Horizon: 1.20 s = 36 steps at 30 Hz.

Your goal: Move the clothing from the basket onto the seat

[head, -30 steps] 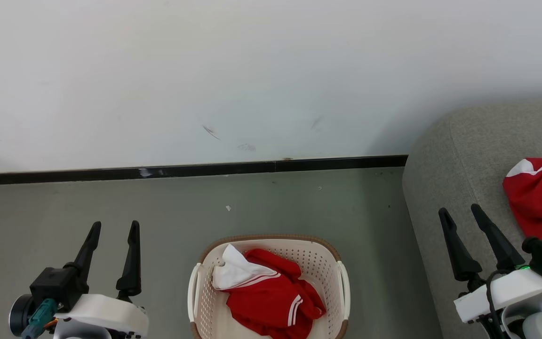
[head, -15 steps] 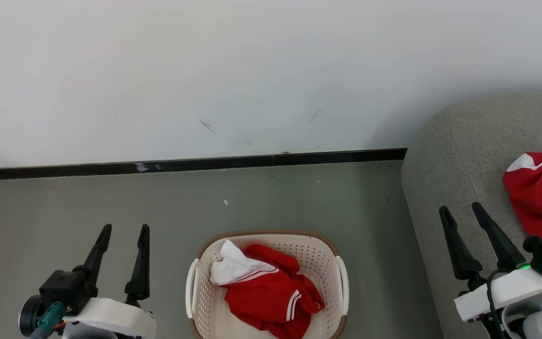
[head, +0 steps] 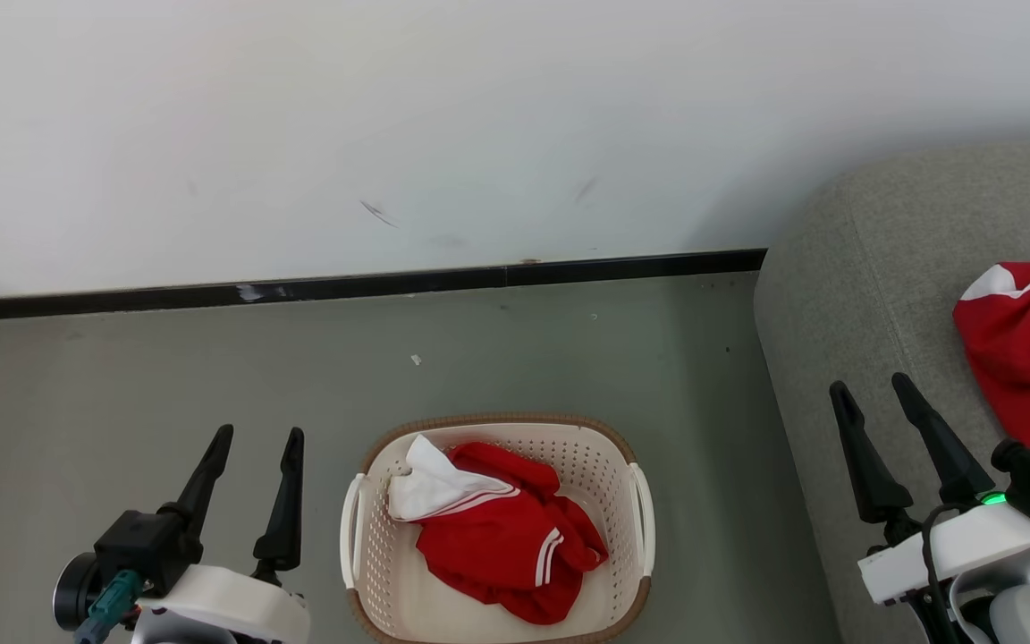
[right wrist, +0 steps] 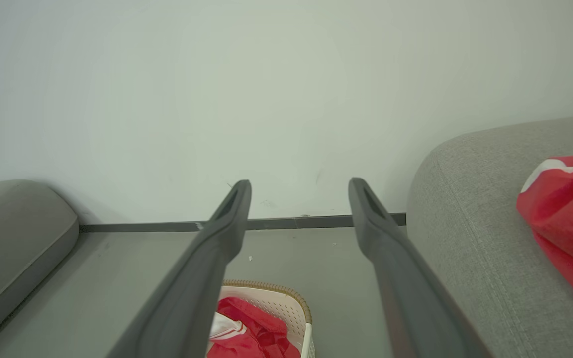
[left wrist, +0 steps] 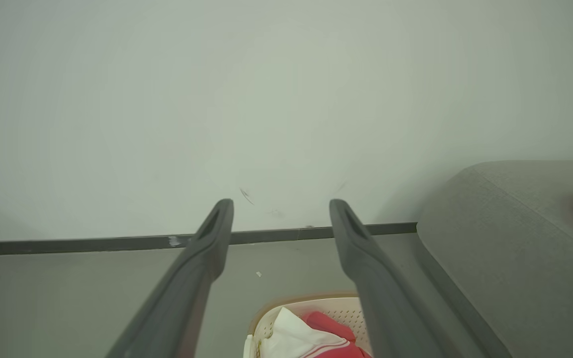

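Observation:
A cream basket (head: 363, 546) with a brown rim stands on the floor at the bottom middle of the head view. One red and white garment (head: 502, 537) lies crumpled inside it. A second red garment (head: 1025, 349) rests on the grey seat (head: 846, 286) at the right. My left gripper (head: 256, 436) hovers open to the left of the basket, holding nothing. My right gripper (head: 873, 389) is open over the seat's front edge, left of the second garment. The left wrist view catches the basket (left wrist: 266, 318) below my empty left gripper (left wrist: 280, 205). The right wrist view has the basket (right wrist: 286, 303) between its fingers.
A white wall with a black baseboard (head: 345, 286) runs behind the grey floor (head: 524, 358). Another grey cushion (right wrist: 13, 233) sits at the left of the right wrist view.
The head camera has tilted down, so the basket and wall sit higher in the picture. My left gripper has shifted right, closer to the basket. Both grippers stay open.

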### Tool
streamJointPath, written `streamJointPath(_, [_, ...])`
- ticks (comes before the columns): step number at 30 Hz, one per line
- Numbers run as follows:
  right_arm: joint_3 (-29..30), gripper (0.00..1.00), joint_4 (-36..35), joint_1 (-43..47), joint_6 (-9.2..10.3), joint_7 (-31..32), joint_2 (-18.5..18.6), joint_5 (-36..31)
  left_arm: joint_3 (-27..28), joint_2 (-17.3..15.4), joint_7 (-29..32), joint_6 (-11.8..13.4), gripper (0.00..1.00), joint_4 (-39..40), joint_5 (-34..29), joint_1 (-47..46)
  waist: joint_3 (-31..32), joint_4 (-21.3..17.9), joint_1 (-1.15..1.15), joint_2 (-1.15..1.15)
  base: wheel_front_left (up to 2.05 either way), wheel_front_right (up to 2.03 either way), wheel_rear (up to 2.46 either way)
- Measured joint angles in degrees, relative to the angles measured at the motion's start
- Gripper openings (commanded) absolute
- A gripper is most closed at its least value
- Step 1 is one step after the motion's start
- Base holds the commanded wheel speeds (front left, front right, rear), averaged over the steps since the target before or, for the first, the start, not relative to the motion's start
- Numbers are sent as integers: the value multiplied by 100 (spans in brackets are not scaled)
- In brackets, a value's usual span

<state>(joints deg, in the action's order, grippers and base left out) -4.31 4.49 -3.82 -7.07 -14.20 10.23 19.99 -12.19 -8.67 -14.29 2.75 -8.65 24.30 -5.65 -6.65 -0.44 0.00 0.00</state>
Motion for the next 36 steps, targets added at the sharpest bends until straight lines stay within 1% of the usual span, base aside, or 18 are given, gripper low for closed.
streamJointPath(10, [-15,100,3,-58,0,0,-18,0,-42,56,0,-98,100,-123,-45,-226,-269,-113,0,0,0,0,0])
streamJointPath(22, [-8,100,-41,-263,0,0,-31,0,-238,138,0,-347,100,-372,-174,-489,-617,-247,0,0,0,0,0])
streamJointPath(36, [94,100,-242,-623,0,-1,-94,-1,-727,231,87,-650,100,-964,-288,-1028,-1109,-434,0,0,0,0,0])
